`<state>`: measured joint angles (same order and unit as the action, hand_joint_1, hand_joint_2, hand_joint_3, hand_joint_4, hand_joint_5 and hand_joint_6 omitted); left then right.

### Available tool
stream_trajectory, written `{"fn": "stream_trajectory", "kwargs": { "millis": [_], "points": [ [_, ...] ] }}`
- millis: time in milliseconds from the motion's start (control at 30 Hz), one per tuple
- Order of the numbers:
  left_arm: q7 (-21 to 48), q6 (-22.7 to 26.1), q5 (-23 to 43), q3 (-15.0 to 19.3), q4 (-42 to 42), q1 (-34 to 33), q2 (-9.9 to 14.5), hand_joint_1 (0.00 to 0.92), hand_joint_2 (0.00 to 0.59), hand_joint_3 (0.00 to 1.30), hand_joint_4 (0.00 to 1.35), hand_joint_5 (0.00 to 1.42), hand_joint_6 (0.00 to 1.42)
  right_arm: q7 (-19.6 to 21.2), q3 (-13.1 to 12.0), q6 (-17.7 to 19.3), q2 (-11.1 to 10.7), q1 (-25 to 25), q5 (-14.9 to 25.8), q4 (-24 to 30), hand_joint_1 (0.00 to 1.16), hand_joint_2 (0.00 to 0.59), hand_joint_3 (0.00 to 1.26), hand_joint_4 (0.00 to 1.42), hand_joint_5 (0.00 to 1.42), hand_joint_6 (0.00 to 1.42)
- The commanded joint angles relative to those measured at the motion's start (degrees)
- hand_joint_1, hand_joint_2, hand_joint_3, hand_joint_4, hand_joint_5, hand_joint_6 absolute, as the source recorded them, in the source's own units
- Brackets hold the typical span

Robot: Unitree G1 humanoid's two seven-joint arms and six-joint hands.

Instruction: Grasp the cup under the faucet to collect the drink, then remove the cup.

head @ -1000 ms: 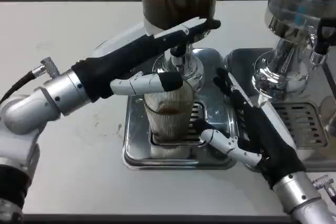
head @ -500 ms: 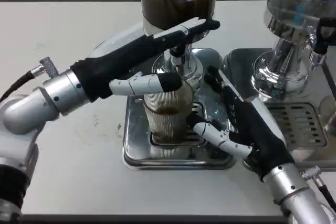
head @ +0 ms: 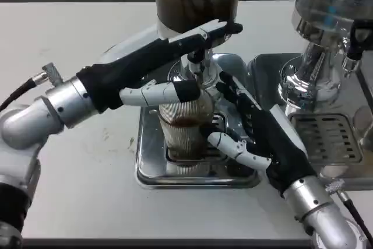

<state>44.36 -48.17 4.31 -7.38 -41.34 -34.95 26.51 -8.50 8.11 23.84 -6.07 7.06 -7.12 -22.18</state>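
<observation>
Cup [head: 185, 138] stood upright on drip tray [head: 152, 174] under faucet [head: 198, 65], long axis vertical, partly filled. Right hand [head: 265, 138] lay just right of cup, fingers spread, holding nothing; cup lay to its left. Left hand [head: 169, 62] reached above cup rim, fingers extended toward faucet, gripping nothing. Right hand judged nearer for side grasp.

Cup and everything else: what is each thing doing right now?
Cup: upright on the tray under the faucet, some brown drink inside.
Faucet: above the cup; flow cannot be told.
Left hand: fingers stretched over the faucet, thumb across the cup's top.
Right hand: open beside the cup.
Tray: flat on the table.
</observation>
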Motion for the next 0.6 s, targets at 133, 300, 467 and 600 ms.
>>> {"fn": "stream_trajectory", "kwargs": {
  "millis": [133,300,467,600],
  "points": [
    [1.90,1.49,-1.99,-0.97,-1.36,1.34,1.41,0.000,0.052,0.10,0.00,0.04,0.02,-0.84,-0.37,1.58,0.66,1.97,1.27,-2.13,0.55,0.243,0.05,0.08,0.04,0.05],
    [2.16,1.84,-1.39,-0.89,-1.54,1.36,1.10,0.000,0.052,0.10,0.00,0.04,0.02,-1.09,-0.56,2.08,1.12,2.79,1.79,-3.65,0.54,0.241,0.05,0.08,0.04,0.05],
    [4.24,4.56,2.30,-0.07,-1.84,1.58,0.18,0.000,0.063,0.11,0.00,0.05,0.02,-1.27,-0.50,2.00,1.13,2.66,1.79,-3.66,0.54,0.243,0.05,0.08,0.04,0.05],
    [6.04,7.13,5.33,0.92,-1.90,1.67,-0.48,0.000,0.061,0.12,0.00,0.05,0.02,-1.48,-0.48,1.87,1.12,2.43,1.84,-3.52,0.54,0.244,0.05,0.09,0.04,0.05]
  ]
}}
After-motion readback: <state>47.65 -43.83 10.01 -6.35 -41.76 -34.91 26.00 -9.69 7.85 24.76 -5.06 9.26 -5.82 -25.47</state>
